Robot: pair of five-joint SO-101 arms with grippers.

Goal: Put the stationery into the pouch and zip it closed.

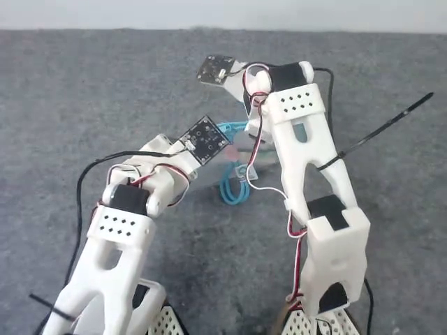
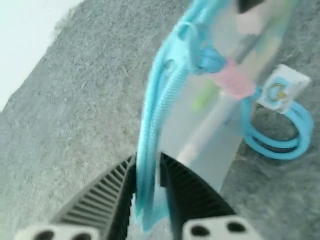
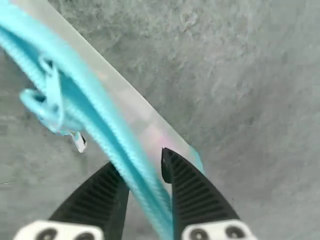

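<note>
Left pincer (image 2: 148,165) pinched the pouch (image 2: 200,130) on its blue zipper edge, with the pouch stretching away from its tips. Right pincer (image 3: 140,160) clamped the same zipper edge, zipper pull (image 3: 50,102) just past its tips. Pink item (image 2: 232,80) sat inside the pouch. Blue coiled cord (image 2: 280,145) hung from the zipper pull, well beyond the left tips.

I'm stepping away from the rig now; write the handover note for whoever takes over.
Left end effector: shut on the blue zip edge of the pouch.
Right end effector: shut on the same edge, near the zip pull.
Pouch: held between both arms; coloured items show through its clear wall. A blue cord loop hangs from its zip pull.
Done: stationery seems inside.
Left: zip state unclear; check, then finish zipping.
</note>
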